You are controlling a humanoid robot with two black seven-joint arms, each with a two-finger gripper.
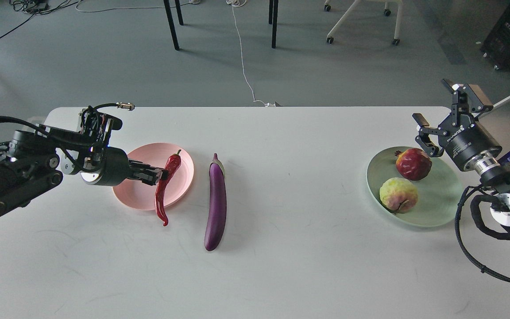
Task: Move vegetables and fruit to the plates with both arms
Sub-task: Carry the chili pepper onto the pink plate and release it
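the fingertips of the left black two-finger gripper are half hidden behind the curved shiny red chili pepper, closed on its middle over the round pale pink plastic plate. the pepper runs near to far, tip hanging past the near rim, left of the long glossy purple eggplant, which lies the same way on the white table. the right gripper stands wide open, empty, above the mint green plate with the dark red round fruit and bumpy yellow-green fruit.
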